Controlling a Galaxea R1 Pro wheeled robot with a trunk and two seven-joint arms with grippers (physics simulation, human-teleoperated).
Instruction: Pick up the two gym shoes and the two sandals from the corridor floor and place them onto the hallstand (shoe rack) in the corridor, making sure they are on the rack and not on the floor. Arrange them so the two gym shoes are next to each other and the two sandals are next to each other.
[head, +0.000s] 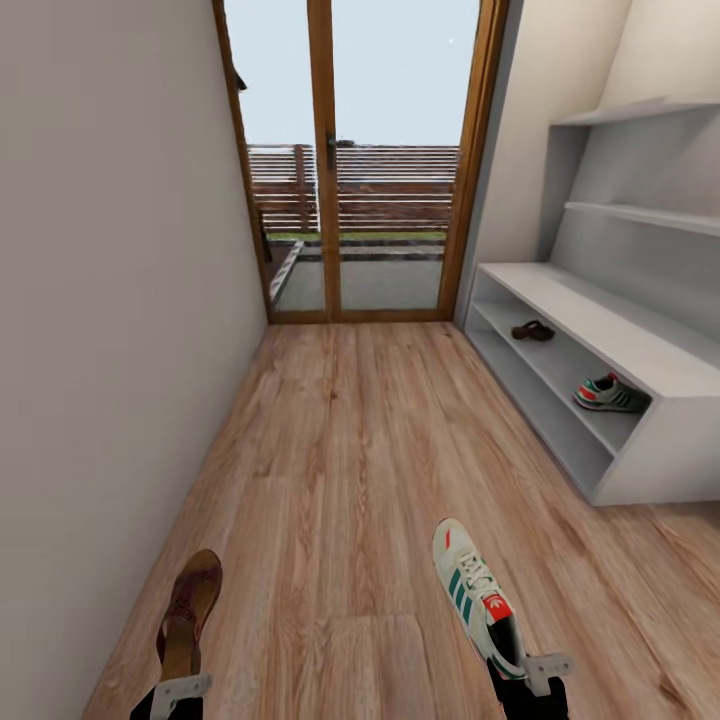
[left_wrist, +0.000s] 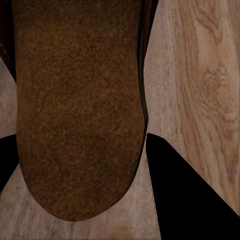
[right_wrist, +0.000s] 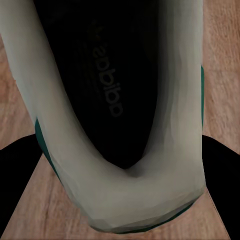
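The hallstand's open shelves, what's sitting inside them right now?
Inside the hallstand, one shelf holds a dark brown sandal toward the door end and a gym shoe nearer the robot. The lowest level is hidden by the shelf edges, so its contents can't be judged.

The word "adidas" can be read, printed in faint grey letters on the black insole (right_wrist: 112, 85) inside the gym shoe (right_wrist: 165, 165); nothing else is legible
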